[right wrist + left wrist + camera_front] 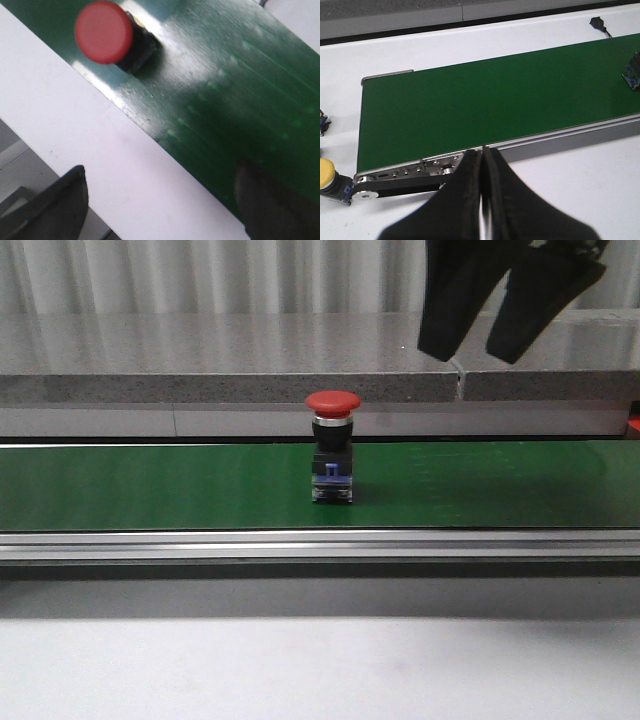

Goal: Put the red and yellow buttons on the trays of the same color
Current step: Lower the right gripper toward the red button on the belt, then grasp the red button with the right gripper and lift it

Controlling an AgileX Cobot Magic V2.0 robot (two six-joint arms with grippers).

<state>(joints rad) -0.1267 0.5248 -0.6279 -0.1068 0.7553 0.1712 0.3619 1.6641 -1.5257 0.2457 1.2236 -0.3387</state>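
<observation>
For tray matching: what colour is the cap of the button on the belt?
Red; front view shows it best.

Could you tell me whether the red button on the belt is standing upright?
Upright: the red button stands on its base on the green belt, cap on top.

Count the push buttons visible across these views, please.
2 for certain: a red button standing upright on the green belt, and a yellow button standing on the white table beside the belt's end. A partial object at the frame edge may be another.
</observation>
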